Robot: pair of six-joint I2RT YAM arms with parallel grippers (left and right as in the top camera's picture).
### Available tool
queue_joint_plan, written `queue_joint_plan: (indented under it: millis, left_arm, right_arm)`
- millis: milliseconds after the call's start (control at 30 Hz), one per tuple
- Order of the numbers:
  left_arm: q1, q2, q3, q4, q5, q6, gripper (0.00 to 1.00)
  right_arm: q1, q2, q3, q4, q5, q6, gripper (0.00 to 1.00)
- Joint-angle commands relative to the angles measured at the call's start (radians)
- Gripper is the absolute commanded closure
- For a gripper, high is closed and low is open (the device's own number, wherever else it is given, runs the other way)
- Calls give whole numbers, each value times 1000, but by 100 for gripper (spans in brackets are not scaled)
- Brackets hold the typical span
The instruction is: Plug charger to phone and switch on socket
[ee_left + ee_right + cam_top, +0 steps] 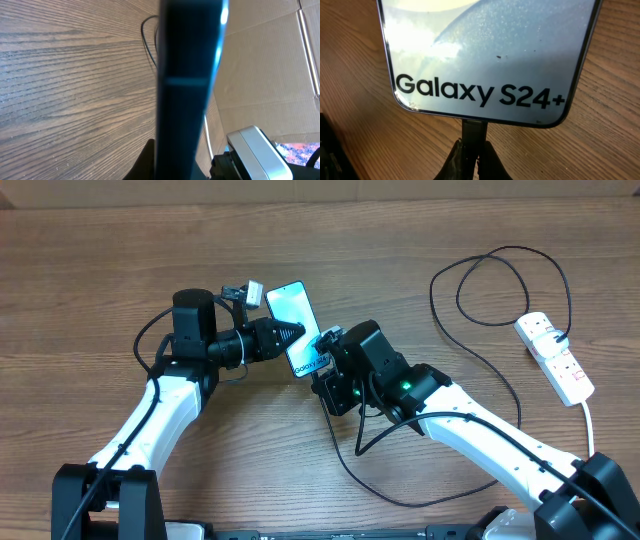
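Mid-frame, the left gripper [297,333] is clenched on the phone [291,307] edge, the right gripper [472,151] pinches the charger [474,130] tip at its lower end, and the socket [556,357] lies on the desk [100,260] far right.

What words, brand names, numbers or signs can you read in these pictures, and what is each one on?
"Galaxy S24+": black print on the phone screen, at the end nearest the right wrist camera.
The same print in the overhead view: small but readable.
Any marks on the socket: too small to read.
Left wrist view: no text.
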Motion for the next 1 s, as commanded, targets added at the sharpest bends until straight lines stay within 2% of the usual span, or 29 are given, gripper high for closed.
queue_joint_plan:
  millis: [0,333,433,500,667,900,967]
  left_arm:
    - [-61,-8,-16,-33,138,13,96]
    - [-60,-8,-16,-33,8,-19,96]
    - [-61,-8,-16,-34,-41,-26,96]
    - [-61,-8,-16,-37,-82,-26,96]
    - [-64,-8,-16,-52,-150,-45,96]
    - [-110,-8,-16,-144,-157,-38,96]
    - [-134,-8,-16,-166,-145,0,96]
  right_arm:
    - [-4,-15,110,59,23,-10,96]
    - [-4,-21,111,-26,22,-7,91]
    - [-4,-37,113,-57,22,-5,85]
    - [-4,-57,113,-74,22,-5,78]
    - [-4,-128,113,-91,22,-4,53]
    - [-4,-258,113,-166,22,21,41]
    - [-4,-304,113,-203,23,21,33]
